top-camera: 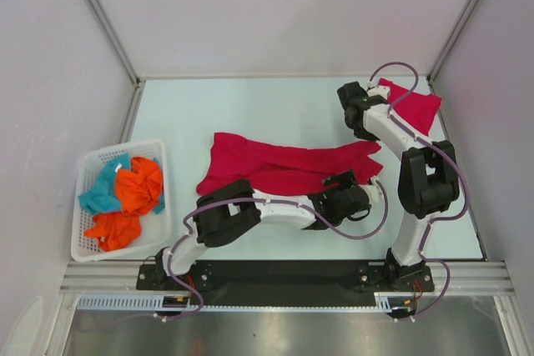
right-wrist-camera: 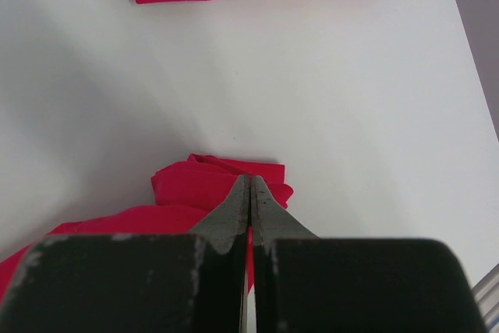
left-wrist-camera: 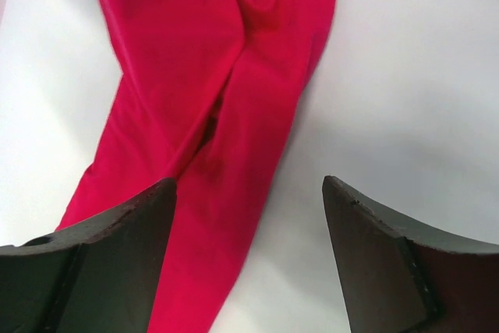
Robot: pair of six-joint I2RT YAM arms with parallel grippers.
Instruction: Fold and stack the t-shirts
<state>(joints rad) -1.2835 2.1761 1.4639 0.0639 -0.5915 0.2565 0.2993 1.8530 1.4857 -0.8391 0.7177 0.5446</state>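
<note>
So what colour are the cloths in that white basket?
Orange cloths and a teal cloth; the top external view shows them best.

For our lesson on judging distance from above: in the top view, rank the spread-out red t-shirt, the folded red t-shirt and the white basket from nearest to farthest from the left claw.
1. The spread-out red t-shirt, mid-table, right at the left claw.
2. The folded red t-shirt, far right corner.
3. The white basket, left edge.
</note>
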